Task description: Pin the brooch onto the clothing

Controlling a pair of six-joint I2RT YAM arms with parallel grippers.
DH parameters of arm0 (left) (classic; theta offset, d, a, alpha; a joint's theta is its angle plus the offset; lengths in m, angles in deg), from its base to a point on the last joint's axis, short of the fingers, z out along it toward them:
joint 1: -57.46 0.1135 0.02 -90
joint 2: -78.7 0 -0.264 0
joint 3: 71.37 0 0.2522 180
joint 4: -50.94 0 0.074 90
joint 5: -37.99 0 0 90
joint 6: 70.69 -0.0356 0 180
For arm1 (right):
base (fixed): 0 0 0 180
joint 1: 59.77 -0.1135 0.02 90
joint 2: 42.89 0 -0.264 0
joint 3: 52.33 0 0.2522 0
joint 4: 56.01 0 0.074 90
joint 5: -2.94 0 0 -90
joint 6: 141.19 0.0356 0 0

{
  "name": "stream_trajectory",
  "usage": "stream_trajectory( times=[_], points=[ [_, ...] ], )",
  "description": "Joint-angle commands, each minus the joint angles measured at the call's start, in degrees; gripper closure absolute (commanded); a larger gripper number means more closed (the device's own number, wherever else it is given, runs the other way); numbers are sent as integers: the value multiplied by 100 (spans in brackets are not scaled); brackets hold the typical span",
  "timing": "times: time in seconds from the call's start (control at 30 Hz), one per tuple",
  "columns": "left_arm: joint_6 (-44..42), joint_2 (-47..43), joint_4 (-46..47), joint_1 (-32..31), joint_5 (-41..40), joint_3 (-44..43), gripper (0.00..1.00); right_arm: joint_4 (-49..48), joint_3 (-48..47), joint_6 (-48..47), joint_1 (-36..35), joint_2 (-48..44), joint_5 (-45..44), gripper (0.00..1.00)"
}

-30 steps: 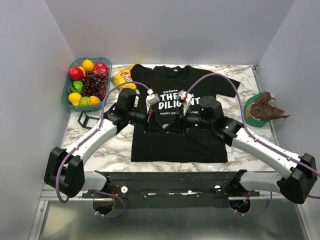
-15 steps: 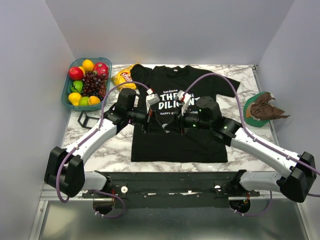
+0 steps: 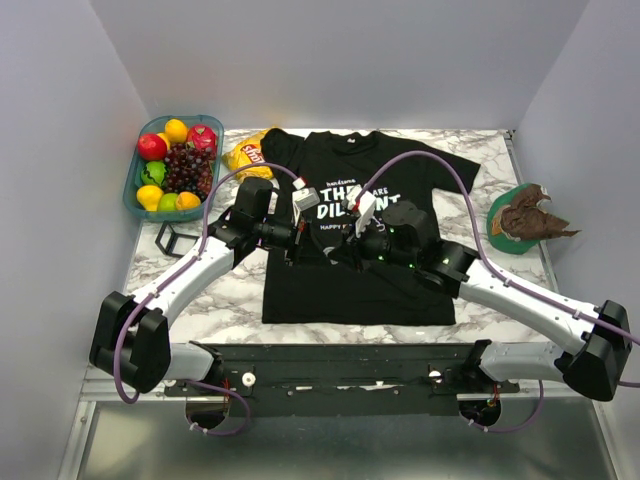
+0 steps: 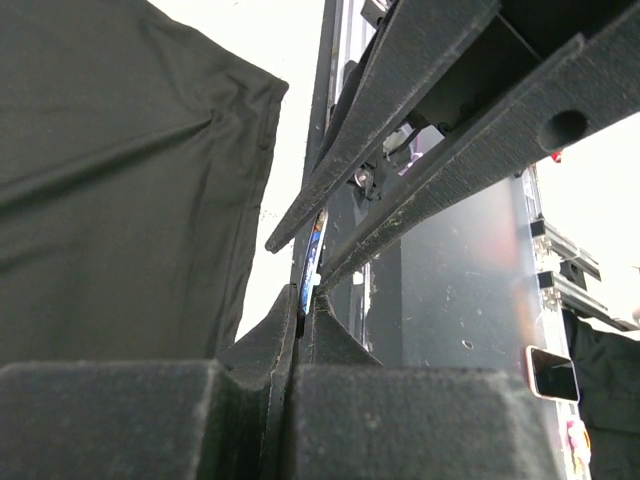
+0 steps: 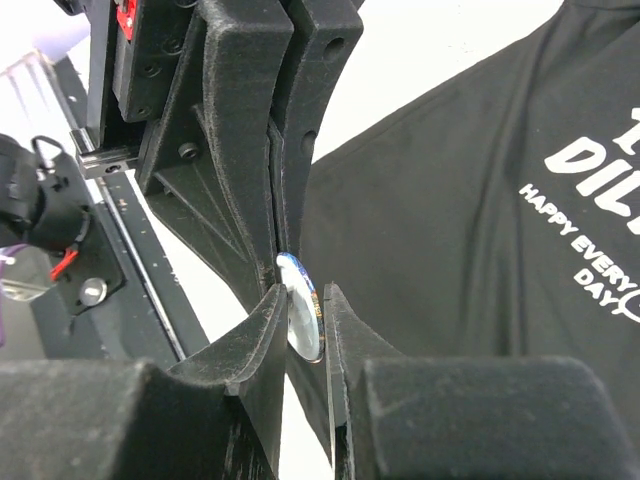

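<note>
Holding the fingers of the right gripper slightly apart around the brooch, up over the middle of the shirt, just below its big white words. Nipping the top edge of the brooch with the left gripper, fingers pressed almost flat together, meeting the right one tip to tip. Working over a marble table, with a fruit bin and a yellow bag far left and a green plate far right.
</note>
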Motion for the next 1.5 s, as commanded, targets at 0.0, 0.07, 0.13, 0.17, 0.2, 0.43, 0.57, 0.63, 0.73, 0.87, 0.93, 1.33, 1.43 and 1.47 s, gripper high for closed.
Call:
stream_trajectory(
  times=[0.0, 0.07, 0.13, 0.17, 0.2, 0.43, 0.57, 0.63, 0.73, 0.87, 0.93, 1.33, 1.43, 1.47],
  points=[
    [20, -82, 4, -57, 331, -209, 100, 160, 131, -408, -59, 95, -1128, 75],
    [-7, -91, -13, -66, 331, -218, 100, 151, 166, -488, -67, 60, -1270, 75],
    [-15, -73, -31, -57, 322, -218, 100, 151, 202, -532, -68, -19, -1306, 75],
    [-24, -64, -40, -66, 304, -227, 100, 151, 202, -541, -76, -37, -1314, 75],
    [-33, -64, -66, -66, 278, -227, 100, 178, 184, -523, -76, -80, -1262, 75],
    [-279, 94, -444, -66, 50, -341, 100, 538, -325, -49, -76, -308, -172, 47],
    [-358, 85, -514, -75, -3, -341, 100, 810, -571, -180, -6, -625, -58, 33],
    [-542, 94, -725, -118, -56, -403, 100, 1012, -711, -276, 107, -678, 196, 30],
    [-648, 77, -822, -232, 31, -438, 100, 1293, -818, -426, 283, -653, 627, 30],
    [-753, 41, -901, -356, 146, -429, 100, 1549, -853, -532, 319, -529, 856, 32],
    [-789, 15, -980, -382, 251, -455, 100, 1584, -827, -532, 354, -468, 1163, 34],
    [-745, -231, -866, -690, 647, -376, 100, 2041, -844, -470, 583, -415, 2148, 44],
    [-745, -205, -892, -733, 691, -385, 100, 2111, -792, -488, 644, -494, 2157, 45],
    [-745, -214, -910, -742, 674, -385, 100, 2103, -765, -497, 670, -520, 2183, 45]
  ],
)
